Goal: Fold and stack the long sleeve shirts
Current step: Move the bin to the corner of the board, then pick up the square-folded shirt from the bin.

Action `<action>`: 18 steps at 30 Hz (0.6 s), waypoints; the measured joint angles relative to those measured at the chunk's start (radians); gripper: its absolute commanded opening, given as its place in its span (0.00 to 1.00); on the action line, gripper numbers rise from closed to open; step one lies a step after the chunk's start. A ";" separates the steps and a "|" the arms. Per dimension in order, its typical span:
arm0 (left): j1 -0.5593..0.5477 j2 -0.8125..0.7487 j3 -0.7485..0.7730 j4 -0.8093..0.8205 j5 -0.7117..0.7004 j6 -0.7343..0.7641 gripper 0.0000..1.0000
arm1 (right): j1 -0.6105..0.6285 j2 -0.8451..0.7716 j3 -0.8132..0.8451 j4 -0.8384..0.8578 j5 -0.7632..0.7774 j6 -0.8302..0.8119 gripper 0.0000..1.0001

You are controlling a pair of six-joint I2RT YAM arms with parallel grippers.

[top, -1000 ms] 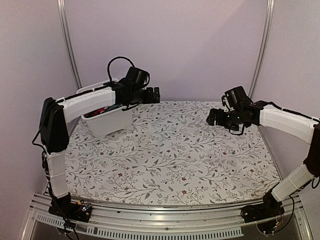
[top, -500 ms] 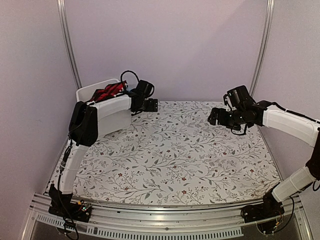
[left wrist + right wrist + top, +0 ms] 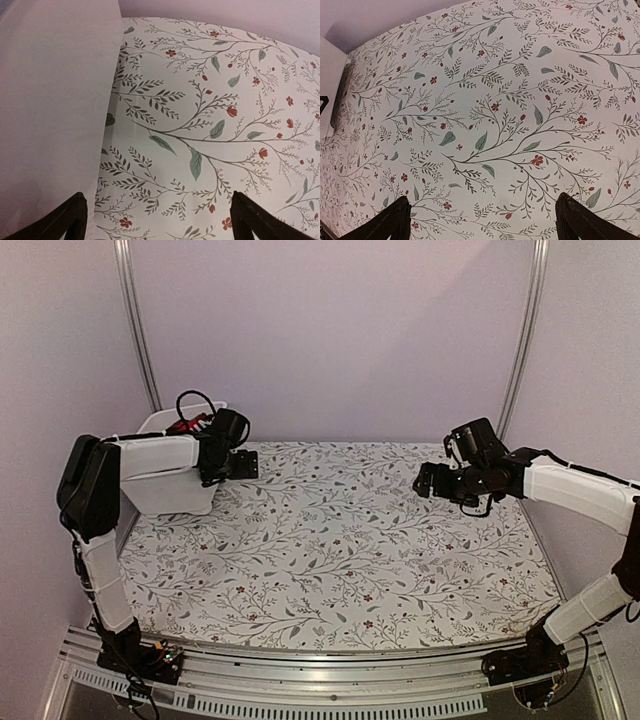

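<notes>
lining up the first pick

the left gripper (image 3: 247, 465) is hovering beside the white bin (image 3: 172, 495), jaws apart and empty; a red shirt (image 3: 186, 425) is peeking over its rim. best clearing the wall first, then pinching deep into cloth. the right gripper (image 3: 426, 480) is hanging, jaws apart, over the table (image 3: 340, 560).

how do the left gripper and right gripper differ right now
The left gripper is beside the white bin at the far left; the right gripper is over bare floral tablecloth on the right. The left gripper points rightward, the right gripper leftward. Both are open and empty.
</notes>
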 measured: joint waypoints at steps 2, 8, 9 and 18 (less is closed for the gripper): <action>0.013 -0.028 -0.041 0.004 0.008 0.005 1.00 | 0.001 0.000 0.000 0.006 -0.003 0.000 0.99; 0.019 -0.060 -0.115 0.011 0.118 0.043 1.00 | 0.001 0.000 0.000 0.013 -0.007 0.000 0.99; 0.019 -0.060 -0.116 0.010 0.142 0.051 1.00 | 0.001 0.000 0.000 0.013 -0.007 -0.001 0.99; -0.062 -0.143 -0.092 0.047 0.279 0.138 1.00 | 0.001 0.000 -0.001 0.013 -0.007 -0.001 0.99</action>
